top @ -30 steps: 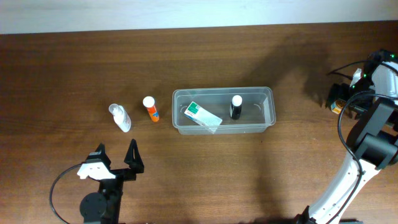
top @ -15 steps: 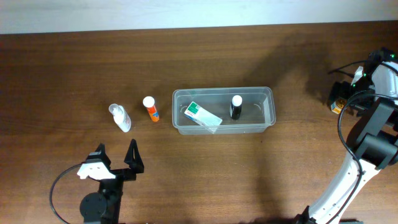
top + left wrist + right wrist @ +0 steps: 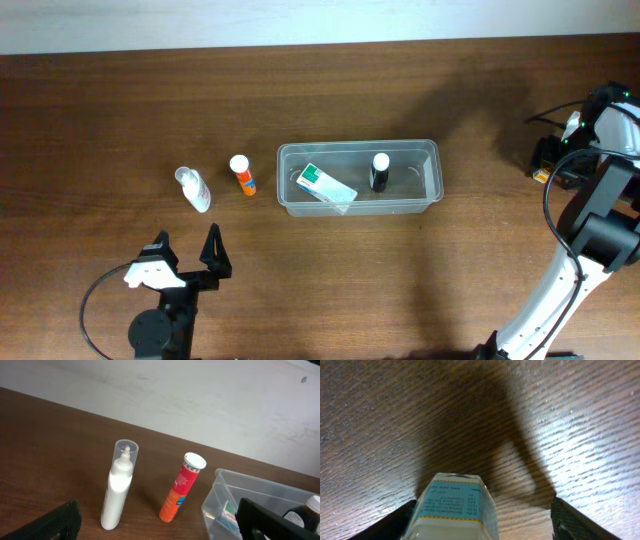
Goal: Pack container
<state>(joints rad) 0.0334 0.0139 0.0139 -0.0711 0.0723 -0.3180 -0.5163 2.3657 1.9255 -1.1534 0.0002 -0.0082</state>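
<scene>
The container [image 3: 430,190], a clear plastic tub, stands mid-table and shows in the left wrist view [image 3: 220,505] at the right edge. Inside it lie a white-and-green box [image 3: 325,185] and a dark bottle with a white cap [image 3: 380,171]. To its left stand an orange tube [image 3: 243,176] [image 3: 179,491] and a white bottle with a clear cap [image 3: 194,189] [image 3: 118,487]. My left gripper [image 3: 186,240] [image 3: 157,525] hangs open, short of both. At the far right my right gripper [image 3: 545,158] [image 3: 485,512] straddles a small teal-labelled box [image 3: 457,505]. Its left finger is against the box, its right finger well apart.
The table's far edge meets a pale wall [image 3: 300,25] along the top of the overhead view. The right arm's white and black links [image 3: 600,215] stand over the right edge of the table.
The right gripper's jaws have narrowed round the teal-labelled box and it has shifted slightly. The left arm and the items by the container have not moved.
</scene>
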